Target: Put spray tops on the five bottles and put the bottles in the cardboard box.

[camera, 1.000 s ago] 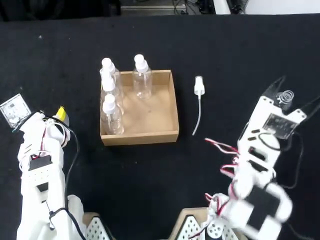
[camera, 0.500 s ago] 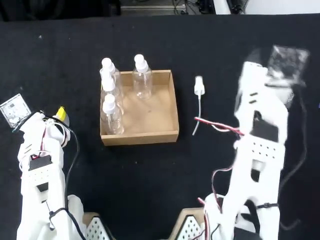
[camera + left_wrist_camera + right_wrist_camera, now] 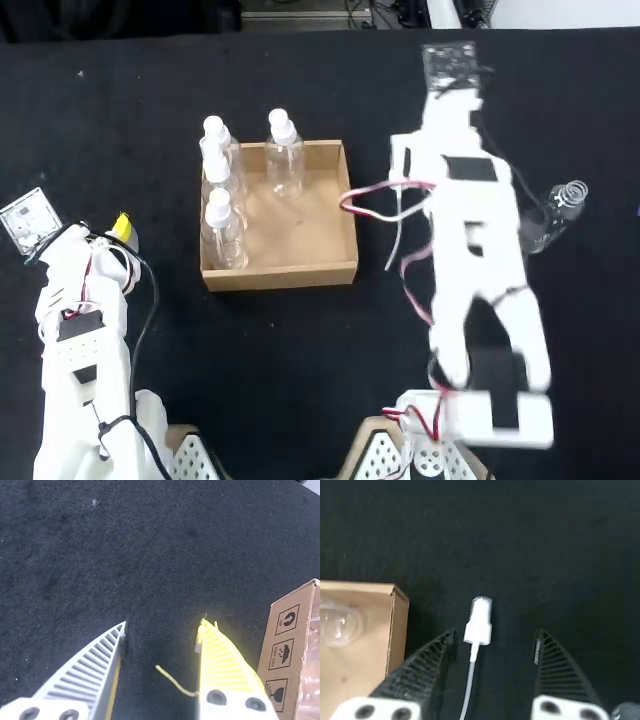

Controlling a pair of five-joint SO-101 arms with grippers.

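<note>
Just right of the cardboard box at centre, the right gripper hangs released astride the loose spray top, seemingly poised to grab it for the uncapped bottle at far right; the left gripper rests unclenched, lower left.

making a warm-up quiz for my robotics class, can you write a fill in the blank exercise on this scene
1. The cardboard box holds ____ bottles with spray tops on.
2. The right hand is ____, straddling the loose spray top.
3. The fifth bottle, lying outside the box, has ____ spray top.
4. The left hand holds ____.

Missing words: four; open; no; nothing
</note>
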